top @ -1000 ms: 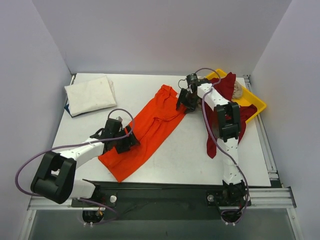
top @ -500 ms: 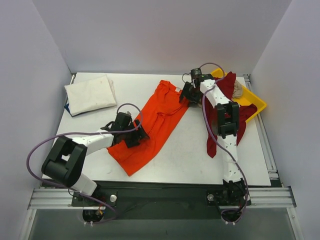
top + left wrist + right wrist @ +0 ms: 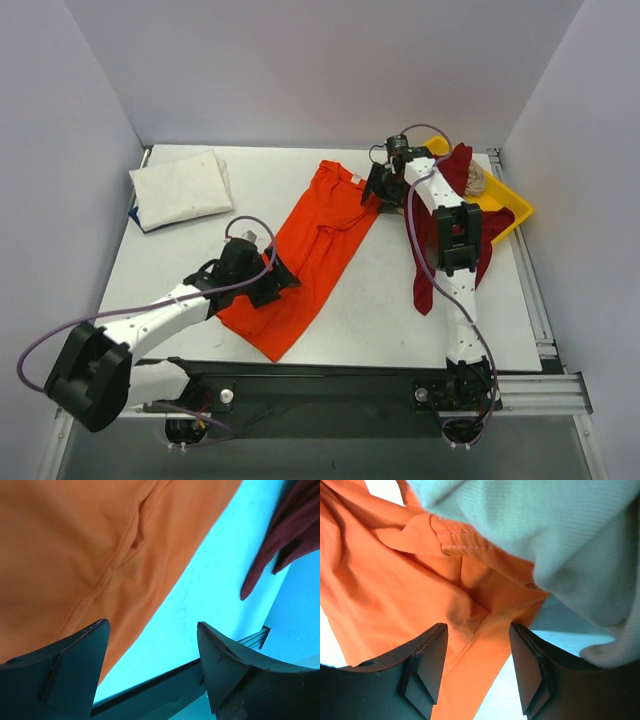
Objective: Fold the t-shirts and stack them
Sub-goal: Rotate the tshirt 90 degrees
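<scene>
The bright orange t-shirt (image 3: 318,240) lies spread diagonally across the middle of the table. My left gripper (image 3: 282,284) hovers open over its lower part. In the left wrist view the orange cloth (image 3: 85,550) fills the top left, and its edge, bare table and the dark front rail show between the fingers of that gripper (image 3: 152,632). My right gripper (image 3: 376,194) is at the shirt's upper right corner, open, with orange fabric (image 3: 420,590) lying between its fingers (image 3: 478,637). The white t-shirt (image 3: 180,188) is folded at the back left. The dark red t-shirt (image 3: 440,255) drapes from the tray onto the table. A beige t-shirt (image 3: 474,182) sits in the tray.
The yellow tray (image 3: 510,205) stands at the back right, partly under the dark red shirt. A pale cloth (image 3: 545,530) overlaps the orange shirt near my right gripper. The dark red shirt's tip (image 3: 280,540) shows in the left wrist view. The table's front rail (image 3: 350,372) runs close below.
The left arm has swung to the right, and the orange shirt's lower end has shifted right with it. My right gripper has moved slightly back with the shirt's top corner.
</scene>
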You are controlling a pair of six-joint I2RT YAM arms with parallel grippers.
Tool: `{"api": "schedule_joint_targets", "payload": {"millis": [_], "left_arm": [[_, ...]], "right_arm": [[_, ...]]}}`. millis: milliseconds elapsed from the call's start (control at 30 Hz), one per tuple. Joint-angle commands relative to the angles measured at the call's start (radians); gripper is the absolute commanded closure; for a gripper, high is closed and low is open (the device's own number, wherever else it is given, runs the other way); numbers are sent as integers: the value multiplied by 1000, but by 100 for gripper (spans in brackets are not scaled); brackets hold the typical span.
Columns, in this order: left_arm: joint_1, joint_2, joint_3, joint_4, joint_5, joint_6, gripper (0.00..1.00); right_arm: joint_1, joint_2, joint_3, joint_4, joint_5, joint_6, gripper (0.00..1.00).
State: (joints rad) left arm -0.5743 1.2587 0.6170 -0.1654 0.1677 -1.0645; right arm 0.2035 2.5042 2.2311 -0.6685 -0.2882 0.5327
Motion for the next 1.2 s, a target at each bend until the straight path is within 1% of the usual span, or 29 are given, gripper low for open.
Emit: {"api": "schedule_joint_targets", "payload": {"millis": [0, 67, 133, 200, 233, 267, 367, 400, 500, 600, 700, 800, 933, 1033, 1167], "left_arm": [[10, -129, -5, -81, -65, -11, 19], [36, -165, 6, -170, -95, 38, 17], [51, -171, 13, -213, -117, 89, 17], [54, -148, 12, -235, -119, 112, 17], [54, -137, 1, -215, -116, 116, 17], [54, -107, -11, -188, -99, 110, 17], [42, -43, -25, -106, -56, 83, 17], [25, -30, -20, -108, -59, 81, 17], [2, -7, -16, -112, -65, 78, 17], [-12, 1, -43, -65, -45, 48, 17], [-36, 27, -42, -59, -39, 37, 17], [-65, 57, -42, -46, -33, 18, 17], [-84, 116, -45, 56, 1, -43, 17], [-96, 162, 7, 53, 13, -54, 17], [-139, 200, 53, 70, 13, -75, 17]], "right_arm": [[-18, -128, 18, -46, -17, -34, 47], [-16, -187, -14, -46, -20, -40, 47], [-10, -234, -54, -43, -19, -43, 47], [10, -303, -128, -42, -25, -46, 47], [17, -324, -155, -42, -29, -43, 47], [28, -365, -228, -39, -32, -39, 47], [77, -424, -330, -31, -45, -28, 47], [91, -432, -388, -29, -45, -28, 47], [140, -433, -468, -22, -48, -5, 47], [160, -409, -527, -3, -63, 36, 48], [166, -377, -547, 17, -68, 53, 48], [165, -331, -525, 17, -63, 47, 48], [155, -268, -498, 15, -42, 50, 48], [142, -234, -493, 15, -29, 55, 48], [123, -202, -466, 15, -13, 50, 48]]}}
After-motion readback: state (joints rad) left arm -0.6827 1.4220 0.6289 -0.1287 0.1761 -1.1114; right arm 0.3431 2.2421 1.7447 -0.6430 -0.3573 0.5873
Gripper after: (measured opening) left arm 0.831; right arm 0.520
